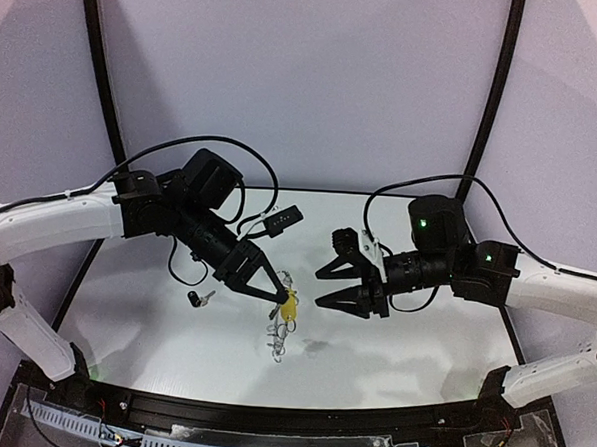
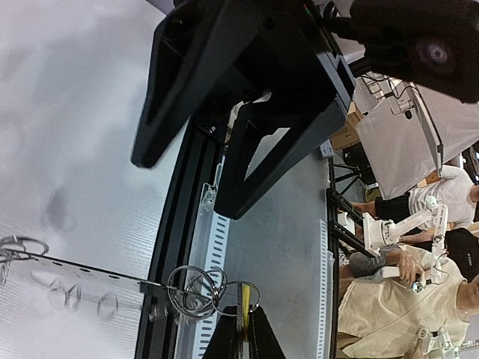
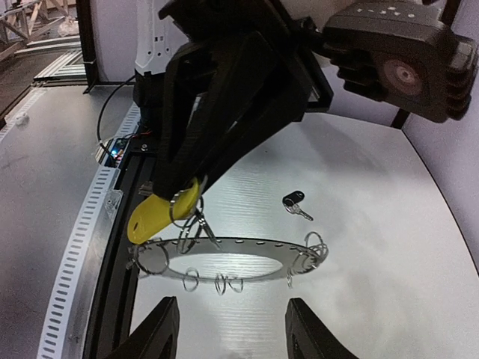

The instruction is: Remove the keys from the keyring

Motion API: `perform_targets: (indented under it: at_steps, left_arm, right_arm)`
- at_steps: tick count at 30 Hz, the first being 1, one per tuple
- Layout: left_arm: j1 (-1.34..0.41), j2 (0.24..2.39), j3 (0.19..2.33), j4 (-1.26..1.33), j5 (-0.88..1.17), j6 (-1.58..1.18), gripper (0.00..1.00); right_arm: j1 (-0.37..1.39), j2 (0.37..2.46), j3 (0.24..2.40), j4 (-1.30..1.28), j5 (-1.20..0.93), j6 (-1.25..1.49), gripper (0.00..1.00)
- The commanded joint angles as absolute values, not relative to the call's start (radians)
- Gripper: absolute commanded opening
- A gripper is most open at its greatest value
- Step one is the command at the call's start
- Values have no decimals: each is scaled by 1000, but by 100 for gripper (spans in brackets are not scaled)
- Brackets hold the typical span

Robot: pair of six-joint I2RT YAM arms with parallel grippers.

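Observation:
My left gripper [image 1: 278, 296] is shut on the yellow-headed key [image 1: 289, 305], also seen in the right wrist view [image 3: 161, 211] and edge-on in the left wrist view [image 2: 245, 318]. The key hangs by wire loops [image 2: 196, 292] from the flat grey keyring [image 3: 239, 258], which is lifted off the table and hangs below the left gripper [image 1: 280, 333]. The black-headed key [image 1: 199, 298] lies loose on the table to the left, also in the right wrist view [image 3: 296, 203]. My right gripper [image 1: 325, 288] is open and empty, a little right of the keyring, its fingers [image 3: 153, 333] facing it.
A small black box on a cable [image 1: 279, 220] is my left wrist camera, held above the white table [image 1: 413, 340]. The black front rail [image 1: 268, 417] and a slotted cable duct [image 3: 75, 254] run along the near edge.

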State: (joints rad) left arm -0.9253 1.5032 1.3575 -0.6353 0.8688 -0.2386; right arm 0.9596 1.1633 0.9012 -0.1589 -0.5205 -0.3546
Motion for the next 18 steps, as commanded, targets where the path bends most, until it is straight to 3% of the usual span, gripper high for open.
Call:
perform_targets:
  at_steps: [1, 11, 18]
  left_arm:
    - [-927, 1474, 1360, -596, 931, -229, 1]
    - [-928, 1504, 1391, -594, 879, -271, 1]
    - [-928, 1505, 1394, -580, 835, -304, 1]
  right_arm:
    - [985, 1193, 941, -117, -617, -361, 47]
    - [1024, 1249, 955, -74, -599, -307, 32]
    - [1055, 1253, 952, -58, -547, -283, 27]
